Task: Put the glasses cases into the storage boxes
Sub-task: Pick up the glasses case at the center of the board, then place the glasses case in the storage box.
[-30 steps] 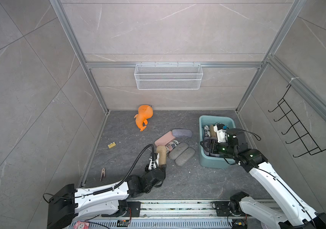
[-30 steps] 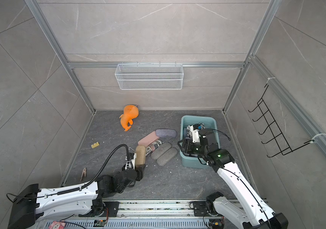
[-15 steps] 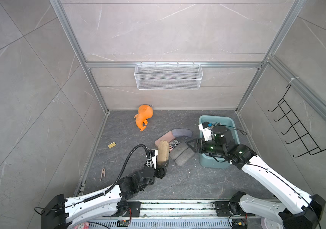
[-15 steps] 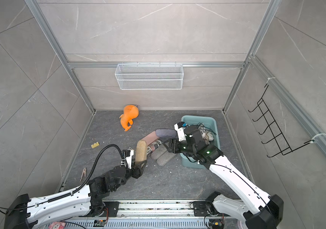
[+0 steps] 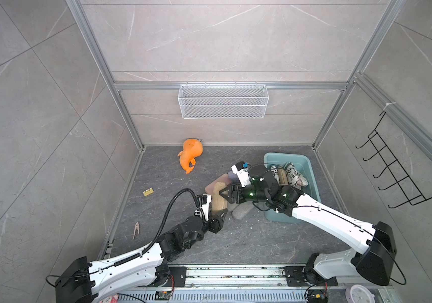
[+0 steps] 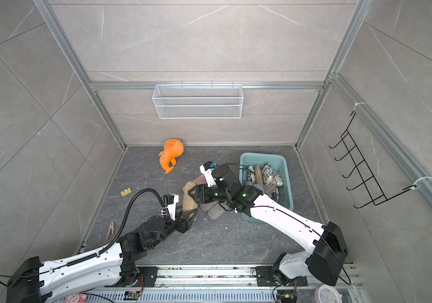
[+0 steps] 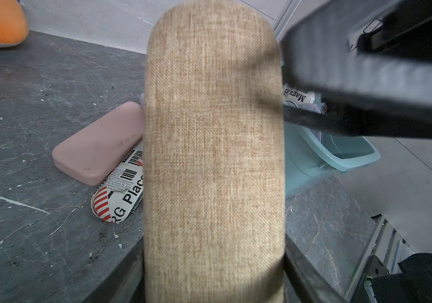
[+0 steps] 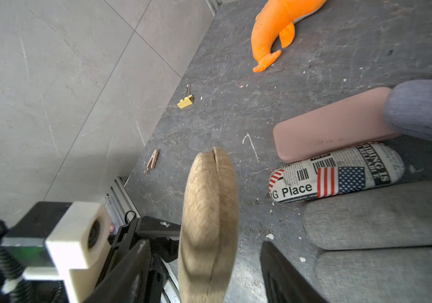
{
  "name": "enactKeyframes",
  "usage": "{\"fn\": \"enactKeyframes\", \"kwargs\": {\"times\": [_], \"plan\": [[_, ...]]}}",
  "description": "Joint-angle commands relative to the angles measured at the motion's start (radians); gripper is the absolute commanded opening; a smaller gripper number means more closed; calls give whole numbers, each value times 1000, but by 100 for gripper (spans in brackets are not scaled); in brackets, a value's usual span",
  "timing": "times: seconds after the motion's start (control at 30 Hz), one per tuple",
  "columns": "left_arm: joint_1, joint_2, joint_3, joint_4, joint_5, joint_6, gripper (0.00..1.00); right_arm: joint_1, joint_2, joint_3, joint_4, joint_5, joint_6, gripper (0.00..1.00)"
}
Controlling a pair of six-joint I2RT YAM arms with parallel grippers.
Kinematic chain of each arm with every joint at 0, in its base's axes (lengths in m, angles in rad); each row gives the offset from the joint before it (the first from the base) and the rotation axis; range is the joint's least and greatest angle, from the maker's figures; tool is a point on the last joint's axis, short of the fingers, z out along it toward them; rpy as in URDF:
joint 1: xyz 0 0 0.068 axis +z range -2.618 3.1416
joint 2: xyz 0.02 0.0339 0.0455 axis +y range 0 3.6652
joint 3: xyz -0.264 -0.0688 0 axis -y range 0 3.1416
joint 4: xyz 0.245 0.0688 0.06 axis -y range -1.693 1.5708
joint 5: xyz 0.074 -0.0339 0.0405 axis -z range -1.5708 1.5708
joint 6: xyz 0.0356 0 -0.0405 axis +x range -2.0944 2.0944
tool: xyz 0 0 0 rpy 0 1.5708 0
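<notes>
My left gripper (image 5: 216, 212) (image 7: 213, 283) is shut on the lower end of a tan fabric glasses case (image 5: 219, 196) (image 6: 189, 196) (image 7: 213, 157) and holds it raised above the floor. My right gripper (image 5: 222, 195) (image 8: 207, 275) stands open with a finger on each side of this case (image 8: 209, 223), not touching it. On the floor lie a pink case (image 8: 327, 131), a flag-print case (image 8: 341, 175), two grey cases (image 8: 380, 215) and a lilac case (image 8: 425, 105). The teal storage box (image 5: 312, 173) (image 6: 287, 178) holds newspaper-print cases (image 5: 292, 175) and others.
An orange plush toy (image 5: 190, 157) lies by the back wall. A yellow binder clip (image 5: 147, 192) and a wooden clothespin (image 5: 136, 229) sit near the left wall. A white wire basket (image 5: 222, 101) hangs on the back wall, a black hook rack (image 5: 393, 170) on the right wall.
My right arm swung left from over the storage box to the tan case. My left arm raised the case a little.
</notes>
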Motion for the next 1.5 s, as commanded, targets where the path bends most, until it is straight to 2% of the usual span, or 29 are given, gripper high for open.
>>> {"fn": "enactKeyframes", "kwargs": {"times": [0.0,0.2,0.23,0.3,0.5,0.63,0.73,0.83,0.97,1.1,1.2,1.47], "plan": [[5,-5,45,84,14,12,53,24,31,47,38,44,19,62],[5,-18,32,82,10,7,54,43,53,79,31,46,12,38],[5,-16,35,74,11,9,60,43,53,77,33,51,12,37],[5,-11,48,36,8,13,84,46,46,73,35,68,12,35],[5,-51,36,-21,-14,3,98,43,25,102,-21,159,-25,32],[5,-132,28,-128,-37,-18,98,25,-10,149,-111,239,-82,31],[5,-221,13,-239,-100,-45,98,-38,-56,197,-234,272,-136,31],[5,-300,8,-339,-150,-66,97,-163,-113,245,-375,281,-201,31],[5,-359,-19,-353,-158,-71,97,-356,-136,310,-546,301,-295,31],[5,-347,-12,-346,-160,-58,97,-487,-101,357,-622,326,-331,30],[5,-308,13,-355,-147,-54,97,-551,-46,391,-628,285,-328,30],[5,-273,32,-387,-136,-81,96,-573,153,454,-638,199,-335,30]]}}
